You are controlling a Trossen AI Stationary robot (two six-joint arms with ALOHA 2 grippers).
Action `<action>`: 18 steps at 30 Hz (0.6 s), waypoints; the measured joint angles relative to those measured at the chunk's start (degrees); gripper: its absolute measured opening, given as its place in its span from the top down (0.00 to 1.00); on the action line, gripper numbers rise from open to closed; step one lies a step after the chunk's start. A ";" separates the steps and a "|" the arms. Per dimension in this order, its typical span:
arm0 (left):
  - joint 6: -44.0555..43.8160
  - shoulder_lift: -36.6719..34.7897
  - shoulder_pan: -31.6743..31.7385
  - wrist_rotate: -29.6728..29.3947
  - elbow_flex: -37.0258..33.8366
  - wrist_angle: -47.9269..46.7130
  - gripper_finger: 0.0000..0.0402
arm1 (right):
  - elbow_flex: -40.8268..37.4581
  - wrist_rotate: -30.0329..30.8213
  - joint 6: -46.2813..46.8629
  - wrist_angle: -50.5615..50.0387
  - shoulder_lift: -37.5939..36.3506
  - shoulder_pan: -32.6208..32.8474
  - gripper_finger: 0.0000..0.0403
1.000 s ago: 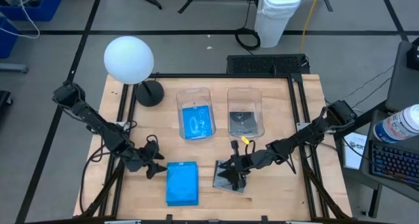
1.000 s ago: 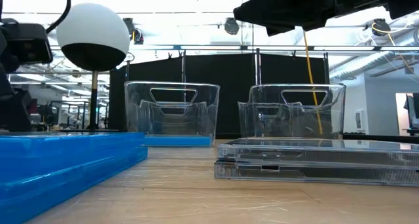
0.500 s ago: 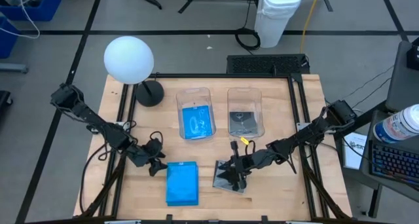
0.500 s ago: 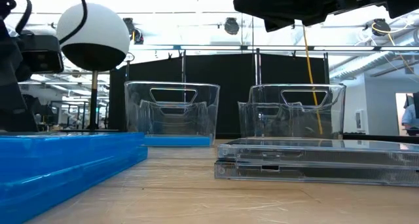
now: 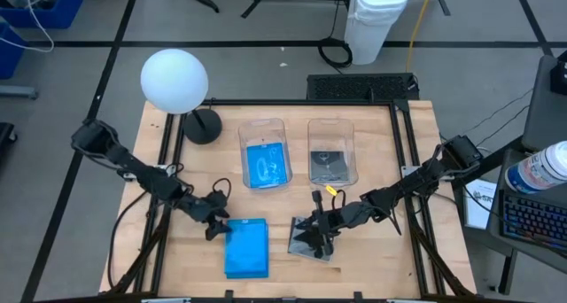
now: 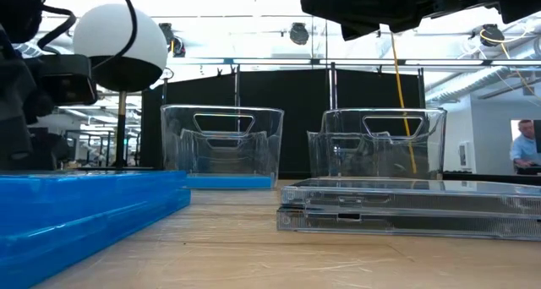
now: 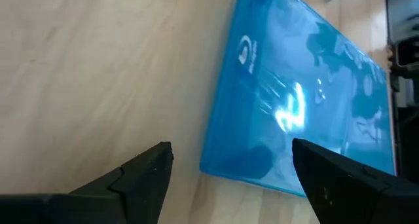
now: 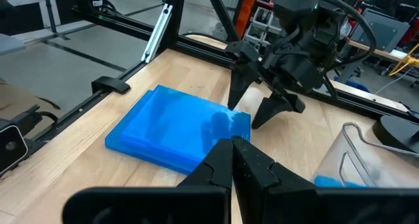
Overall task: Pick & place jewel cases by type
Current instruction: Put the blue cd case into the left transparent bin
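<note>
High view first: we see the blue stack (image 5: pixel 247 247) of jewel cases lying flat on the wooden counter (image 5: pixel 390 161), near its front edge and left of centre. Its long axis runs from the front edge toward the tubs, with one short end facing the left tub (image 5: pixel 265 152). Just to its right, apart from it, lies the grey stack (image 5: pixel 312 241) of squarish see-through cases, also flat and turned slightly askew to the counter's edges.

Our left gripper (image 5: pixel 215 225) stands at the blue stack's far left corner with its fingers spread wide. In the left wrist view one finger (image 7: pixel 141 178) is over bare wood beside the stack's short far edge and the other is over the blue cover, with that edge between them. From the right wrist view the two fingertips hang just over that corner; we cannot tell whether they touch it.

Our right gripper (image 5: pixel 318 236) is over the grey stack with its fingers closed together, holding nothing that we can make out.

Behind both stacks stand two clear tubs side by side. The left one holds a blue case, and the right tub (image 5: pixel 331 151) holds a grey one. A white globe lamp (image 5: pixel 174 81) stands at the counter's far left corner.
</note>
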 joint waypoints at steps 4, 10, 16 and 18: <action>1.35 1.13 1.00 2.51 0.04 1.63 0.22 | -0.02 0.00 0.00 -0.02 0.00 0.00 1.00; 3.99 1.37 2.37 5.14 0.07 2.99 0.22 | -0.02 0.00 0.00 -0.02 0.00 0.00 1.00; 5.86 1.37 2.83 6.19 0.07 3.88 0.22 | -0.02 0.01 0.55 -0.02 0.00 0.00 1.00; 6.06 1.36 2.83 6.50 0.07 3.88 0.22 | -0.02 0.02 0.52 -0.02 0.00 0.00 1.00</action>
